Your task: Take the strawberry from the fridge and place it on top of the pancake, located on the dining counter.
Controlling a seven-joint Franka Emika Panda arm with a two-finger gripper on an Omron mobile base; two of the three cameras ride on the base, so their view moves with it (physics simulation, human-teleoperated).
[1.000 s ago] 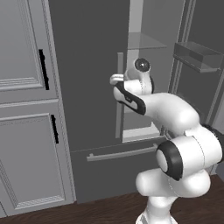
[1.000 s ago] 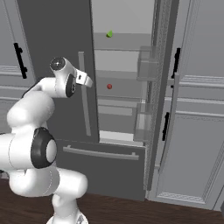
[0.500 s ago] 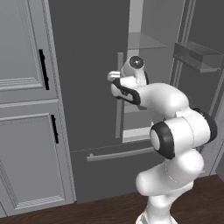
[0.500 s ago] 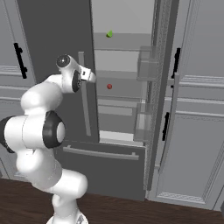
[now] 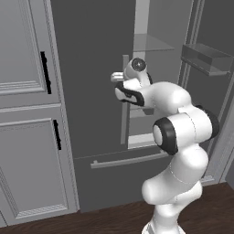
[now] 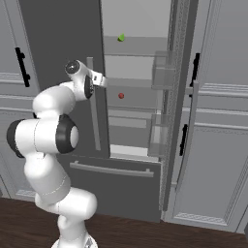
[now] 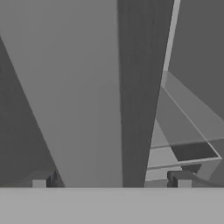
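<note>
**End effector at the fridge's left door, strawberry waiting inside**

The fridge [image 6: 135, 97] stood with its right door swung wide and its left door shut. The strawberry [image 6: 121, 96] sat on a middle glass shelf of the pale interior, with a small green item [image 6: 121, 37] on the shelf above it, at about twelve o'clock from the fruit. In the right base view the end effector [image 6: 100, 79] was raised beside the left door's long vertical handle [image 6: 93, 106], at roughly ten o'clock from the strawberry and apart from it. Its fingertips [image 7: 42, 179] stood wide apart with nothing between them, and in the hand view the closed door's edge and handle rose between the two tips, a shelf corner showing at about four o'clock.

The likely next step was to close on that handle and pull the door open. The risks seemed plain: the hand could strike the handle or the door's edge, since it sat so close to both. The opening between the doors looked narrow for the arm's elbow. The strawberry, being far smaller than the hand, could roll off its shelf if nudged before the fingers closed around it.
</note>
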